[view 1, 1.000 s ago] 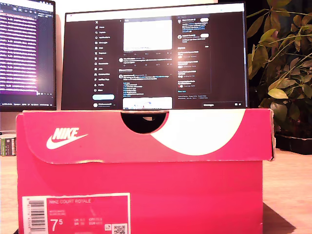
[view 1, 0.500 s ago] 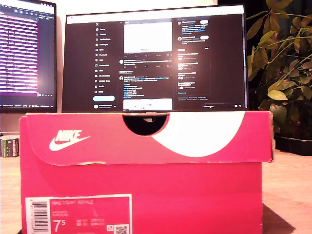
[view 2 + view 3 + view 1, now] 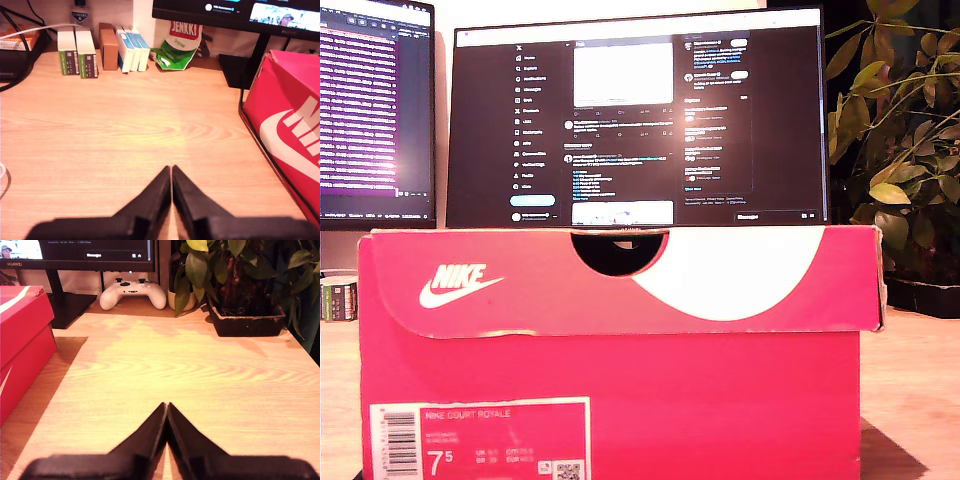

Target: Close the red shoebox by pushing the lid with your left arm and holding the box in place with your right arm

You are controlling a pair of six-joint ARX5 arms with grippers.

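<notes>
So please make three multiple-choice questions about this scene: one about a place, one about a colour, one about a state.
1. Where is the game controller?
A. on the shoebox lid
B. on the desk by a monitor stand, near the plant pot
C. inside the box

2. What colour is the shoebox?
A. blue
B. green
C. red with white marks

3. How is my first gripper?
A. shut, holding nothing
B. wide open
C. shut on the lid

Answers: B, the second wrist view shows it there; C, red shows in every view; A, its jaws meet over bare desk.
</notes>
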